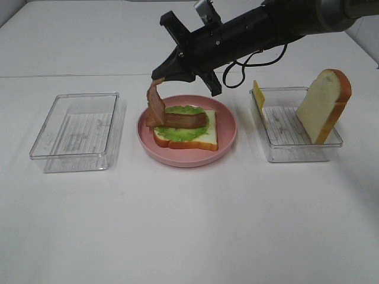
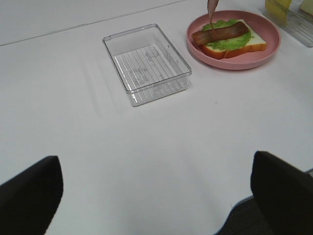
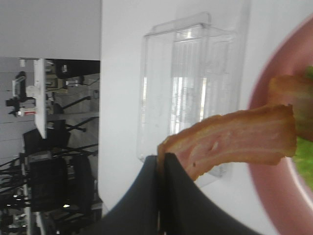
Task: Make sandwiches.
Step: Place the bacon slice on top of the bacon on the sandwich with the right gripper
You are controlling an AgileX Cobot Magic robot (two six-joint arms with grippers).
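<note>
A white bread slice (image 1: 195,138) lies on the round pink plate (image 1: 228,133) with green lettuce (image 1: 188,110) and one bacon strip (image 1: 185,120) on it. My right gripper (image 1: 159,77) is shut on one end of a second bacon strip (image 1: 155,104), which hangs over the plate's left edge with its lower end at the lettuce. The right wrist view shows the closed fingertips (image 3: 168,183) pinching this strip (image 3: 234,142). My left gripper (image 2: 156,205) is open and empty, well back from the sandwich (image 2: 230,38); it is out of the high view.
An empty clear container (image 1: 77,131) stands left of the plate and shows in the left wrist view (image 2: 146,63). A clear container (image 1: 293,133) on the right holds an upright bread slice (image 1: 324,105) and a yellow cheese slice (image 1: 259,94).
</note>
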